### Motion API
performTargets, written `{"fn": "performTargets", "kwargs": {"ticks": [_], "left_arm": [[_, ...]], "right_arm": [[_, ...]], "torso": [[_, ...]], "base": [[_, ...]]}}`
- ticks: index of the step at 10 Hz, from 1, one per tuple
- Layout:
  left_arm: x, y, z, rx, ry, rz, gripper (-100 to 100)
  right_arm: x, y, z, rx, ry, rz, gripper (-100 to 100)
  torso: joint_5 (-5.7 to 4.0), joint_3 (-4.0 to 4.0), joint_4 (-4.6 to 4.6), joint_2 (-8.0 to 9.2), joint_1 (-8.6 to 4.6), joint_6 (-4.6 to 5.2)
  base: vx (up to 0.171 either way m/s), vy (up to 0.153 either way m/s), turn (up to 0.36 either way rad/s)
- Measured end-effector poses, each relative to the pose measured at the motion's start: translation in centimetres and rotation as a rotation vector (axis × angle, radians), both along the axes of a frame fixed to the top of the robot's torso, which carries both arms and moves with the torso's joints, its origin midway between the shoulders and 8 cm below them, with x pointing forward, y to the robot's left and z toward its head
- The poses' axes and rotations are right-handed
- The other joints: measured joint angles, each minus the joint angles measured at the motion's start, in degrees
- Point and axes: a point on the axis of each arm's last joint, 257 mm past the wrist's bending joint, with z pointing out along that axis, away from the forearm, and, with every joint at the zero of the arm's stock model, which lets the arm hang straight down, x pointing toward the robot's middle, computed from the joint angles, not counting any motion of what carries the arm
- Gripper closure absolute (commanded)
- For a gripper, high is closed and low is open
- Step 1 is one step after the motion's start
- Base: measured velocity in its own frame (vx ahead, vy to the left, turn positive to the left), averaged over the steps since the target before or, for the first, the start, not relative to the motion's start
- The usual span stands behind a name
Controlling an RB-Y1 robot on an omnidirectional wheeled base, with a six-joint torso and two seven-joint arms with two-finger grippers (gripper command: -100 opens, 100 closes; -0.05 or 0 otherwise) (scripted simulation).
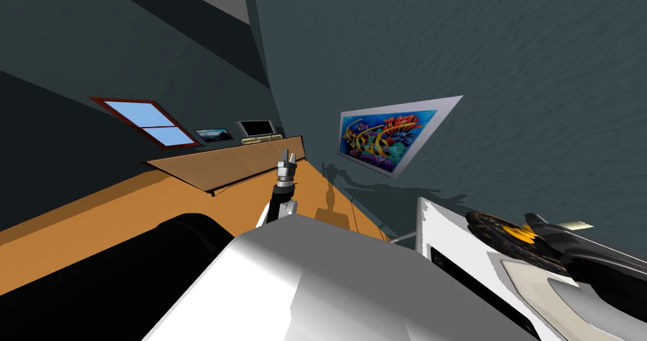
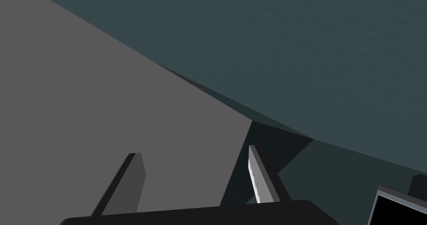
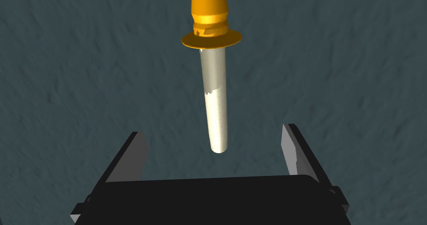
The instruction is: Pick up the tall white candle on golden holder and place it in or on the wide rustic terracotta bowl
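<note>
**Right gripper open at the candle's tip**

Against a dark teal wall (image 3: 83, 47), the right gripper (image 3: 212, 131) is spread wide and grips nothing. The left gripper (image 2: 193, 150) is likewise open and empty. The white candle (image 3: 213, 81) points its tip at the gap between the right fingers, touching neither and perhaps stopping just short of them. Its golden holder (image 3: 210, 18) is at the far end.

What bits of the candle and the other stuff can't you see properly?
- Golden holder of the white candle: its foot is cut off by the edge of the right wrist view, so I cannot tell what it stands on.
- Monitor: mostly cut off by the corner of the left wrist view.
- Small framed picture beside the window: too small in the head view to tell what it shows.
</note>
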Motion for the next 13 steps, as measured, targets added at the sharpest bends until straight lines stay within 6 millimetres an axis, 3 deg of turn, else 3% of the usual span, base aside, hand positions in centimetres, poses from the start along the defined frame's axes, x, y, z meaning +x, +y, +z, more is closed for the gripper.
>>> {"fn": "performTargets", "kwargs": {"ticks": [1, 2, 3, 12, 13], "left_arm": [[0.0, 0.0, 0.0, 0.000, 0.000, 0.000, 0], [0.0, 0.0, 0.0, 0.000, 0.000, 0.000, 0], [0.0, 0.0, 0.0, 0.000, 0.000, 0.000, 0], [0.0, 0.0, 0.0, 0.000, 0.000, 0.000, 0], [0.0, 0.0, 0.0, 0.000, 0.000, 0.000, 0]], "right_arm": [[0.0, 0.0, 0.0, 0.000, 0.000, 0.000, -100], [0.0, 0.0, 0.0, 0.000, 0.000, 0.000, 0], [0.0, 0.0, 0.0, 0.000, 0.000, 0.000, -100], [0.3, -3.8, 5.9, -0.008, -0.008, -0.055, -100], [0.2, -3.8, 6.0, -0.007, -0.009, -0.057, 0]], "torso": [[0.00, 0.01, 0.00, 0.02, 0.01, 0.00], [0.01, 0.02, 0.01, 0.02, 0.02, 0.00], [0.01, 0.02, 0.01, 0.03, 0.02, 0.00], [0.03, 0.13, 0.05, 0.23, 0.10, 0.00], [0.01, 0.09, 0.04, 0.15, 0.05, 0.02]], "base": [[0.000, 0.000, 0.000], [0.000, 0.000, 0.000], [-0.043, 0.015, 0.089], [-0.058, 0.024, 0.056], [0.000, 0.000, 0.000]]}}
